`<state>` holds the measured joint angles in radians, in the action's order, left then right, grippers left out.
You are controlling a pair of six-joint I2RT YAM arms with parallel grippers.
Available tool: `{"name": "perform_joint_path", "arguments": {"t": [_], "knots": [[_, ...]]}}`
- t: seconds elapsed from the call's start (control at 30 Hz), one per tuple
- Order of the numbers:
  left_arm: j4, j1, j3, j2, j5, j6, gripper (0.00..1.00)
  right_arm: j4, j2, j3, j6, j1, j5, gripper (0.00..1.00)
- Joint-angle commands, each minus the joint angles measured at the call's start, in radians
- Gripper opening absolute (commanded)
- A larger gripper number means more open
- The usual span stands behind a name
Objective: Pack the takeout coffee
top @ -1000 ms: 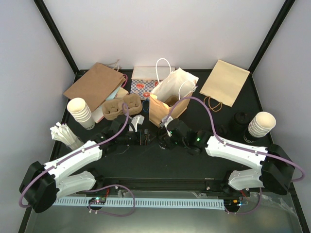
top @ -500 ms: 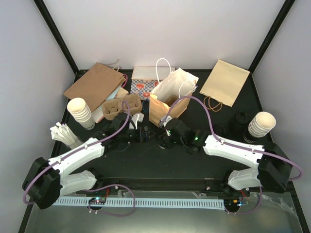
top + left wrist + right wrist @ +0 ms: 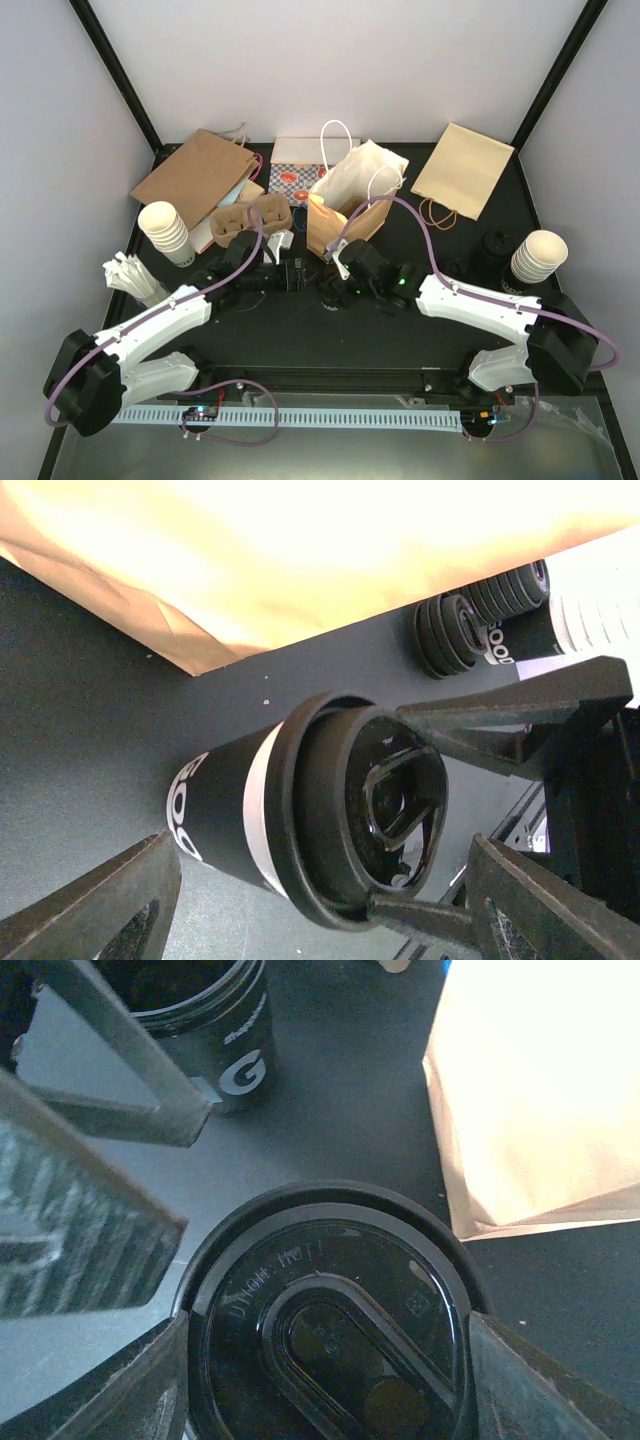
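A black takeout cup with a black lid (image 3: 330,1330) stands on the table in front of the open paper bag (image 3: 345,215). My right gripper (image 3: 330,1380) is shut on its lid rim, one finger on each side. In the left wrist view the same cup (image 3: 300,810) shows with the right fingers (image 3: 500,735) on its lid. My left gripper (image 3: 320,920) is open, its jaws spread wide on either side of this cup without touching it. A second black cup (image 3: 205,1015), open and dark inside, stands just beyond. In the top view the two grippers, left (image 3: 296,275) and right (image 3: 333,290), meet mid-table.
A cardboard cup tray (image 3: 250,220) lies behind the left gripper. Stacks of white paper cups stand at the left (image 3: 165,232) and right (image 3: 538,258). A stack of black lids (image 3: 450,630) lies near the right stack. Flat paper bags (image 3: 195,175) and a patterned box (image 3: 295,175) lie at the back.
My left gripper has hardly moved. My right gripper has shifted slightly left with the cup.
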<state>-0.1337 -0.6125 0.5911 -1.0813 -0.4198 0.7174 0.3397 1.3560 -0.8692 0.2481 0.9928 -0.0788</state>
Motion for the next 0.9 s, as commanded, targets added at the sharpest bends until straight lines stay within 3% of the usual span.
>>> {"name": "perform_joint_path", "arguments": {"t": [0.0, 0.4, 0.87], "knots": [[-0.018, 0.008, 0.035, 0.019, -0.026, -0.025, 0.80, 0.186, 0.020, 0.040, 0.035, 0.024, 0.147, 0.54], [-0.001, 0.007, -0.017, 0.040, -0.076, -0.006, 0.77, 0.296, 0.012, 0.002, 0.000, 0.046, 0.168, 0.54], [-0.018, 0.005, -0.094, 0.100, -0.094, -0.011, 0.77, 0.303, 0.055, 0.028, 0.014, 0.074, 0.102, 0.53]]}}
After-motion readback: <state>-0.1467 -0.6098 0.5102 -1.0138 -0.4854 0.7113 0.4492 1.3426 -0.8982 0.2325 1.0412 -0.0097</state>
